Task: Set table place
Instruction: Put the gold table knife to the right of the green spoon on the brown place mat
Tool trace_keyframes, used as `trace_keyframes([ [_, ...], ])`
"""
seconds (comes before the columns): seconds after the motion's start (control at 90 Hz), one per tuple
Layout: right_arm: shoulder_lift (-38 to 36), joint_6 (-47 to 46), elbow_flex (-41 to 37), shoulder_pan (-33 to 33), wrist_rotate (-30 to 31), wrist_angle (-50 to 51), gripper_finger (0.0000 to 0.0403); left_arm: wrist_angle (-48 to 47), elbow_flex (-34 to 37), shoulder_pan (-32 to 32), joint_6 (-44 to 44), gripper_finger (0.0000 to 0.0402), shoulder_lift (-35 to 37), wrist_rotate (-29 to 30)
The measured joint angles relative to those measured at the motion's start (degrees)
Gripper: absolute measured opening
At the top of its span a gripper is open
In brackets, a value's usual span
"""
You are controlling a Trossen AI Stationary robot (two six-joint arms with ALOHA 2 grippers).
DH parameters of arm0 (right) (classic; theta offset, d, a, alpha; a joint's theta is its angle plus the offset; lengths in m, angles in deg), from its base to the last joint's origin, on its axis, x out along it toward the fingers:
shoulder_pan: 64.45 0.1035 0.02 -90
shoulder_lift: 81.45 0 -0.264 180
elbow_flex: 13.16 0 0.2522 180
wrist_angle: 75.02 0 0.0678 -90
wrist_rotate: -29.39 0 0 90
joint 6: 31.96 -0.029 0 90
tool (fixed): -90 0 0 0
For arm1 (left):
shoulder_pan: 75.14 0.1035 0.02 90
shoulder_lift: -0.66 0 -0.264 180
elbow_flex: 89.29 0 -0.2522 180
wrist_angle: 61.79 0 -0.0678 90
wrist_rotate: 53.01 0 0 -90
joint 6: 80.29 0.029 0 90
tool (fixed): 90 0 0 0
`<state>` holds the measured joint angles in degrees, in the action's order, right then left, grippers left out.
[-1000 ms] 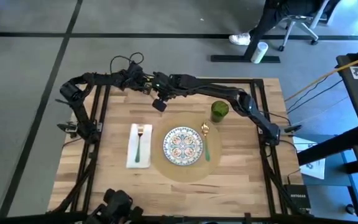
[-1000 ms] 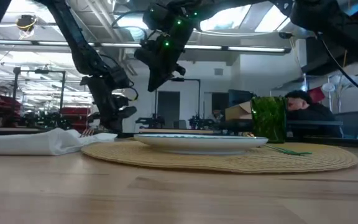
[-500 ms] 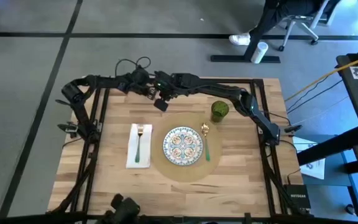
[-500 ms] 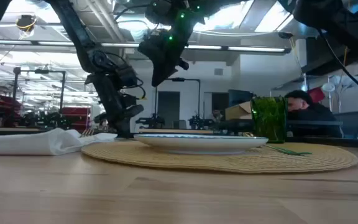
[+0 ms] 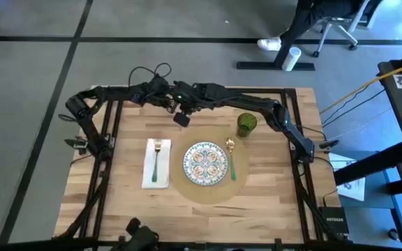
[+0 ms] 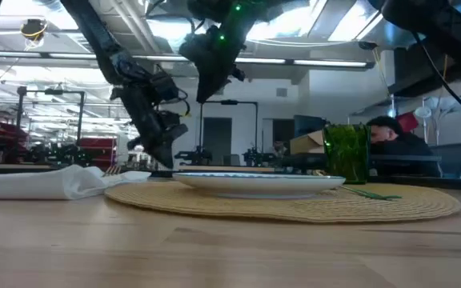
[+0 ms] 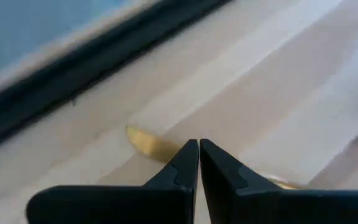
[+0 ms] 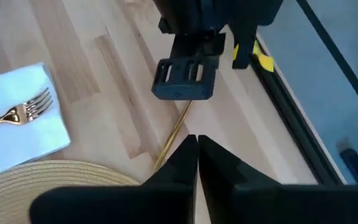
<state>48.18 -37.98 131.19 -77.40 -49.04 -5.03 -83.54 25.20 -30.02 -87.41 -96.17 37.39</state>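
Observation:
On the table [image 5: 271, 202] lies the round tan placemat [image 5: 208, 196] with a patterned plate [image 5: 205, 164] on it. A gold utensil [image 8: 174, 134] lies flat on the wood near the far edge, beyond the mat. My left gripper [image 7: 198, 144] hangs shut right over the utensil [image 7: 143, 140], low over the table [image 6: 162, 164]. My right gripper [image 8: 197, 140] is shut and holds nothing, hovering higher [image 6: 214, 72] just near of the left one [image 5: 181, 118]. My left gripper stands with its shut fingertips [image 7: 188, 155] across the gold utensil, which shows on either side of them. The fingers point down at a slant. The tips hide the spot, so I cannot tell whether they touch it.
A white napkin [image 5: 149, 174] bearing a gold fork [image 5: 157, 160] lies left of the mat. A gold and green spoon [image 5: 231, 164] lies on the mat's right part. A green cup [image 5: 246, 124] stands behind it. Black frame rails [image 5: 110, 139] edge the table.
My left gripper has gone toward the table's right along the far edge and come down close to the wood. My right gripper has risen a little over the same spot. Nothing on the table has moved.

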Motion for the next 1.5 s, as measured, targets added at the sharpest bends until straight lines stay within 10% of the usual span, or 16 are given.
trace_keyframes([
  [0.289,-0.35,-4.32,-0.04,0.09,-0.33,3.63,0.0001,-10.66,-0.02,-1.47,1.27,0.0000,12.99,0.24],
  [0.767,9.47,-9.13,-0.11,-6.09,-18.03,-3.79,0.0017,-22.69,1.14,-7.80,0.70,0.0000,33.55,2.01],
  [1.5,14.10,-15.11,-0.07,-5.47,-12.73,-8.06,0.0076,-21.39,6.23,-8.83,-2.92,0.0000,36.17,1.98],
])
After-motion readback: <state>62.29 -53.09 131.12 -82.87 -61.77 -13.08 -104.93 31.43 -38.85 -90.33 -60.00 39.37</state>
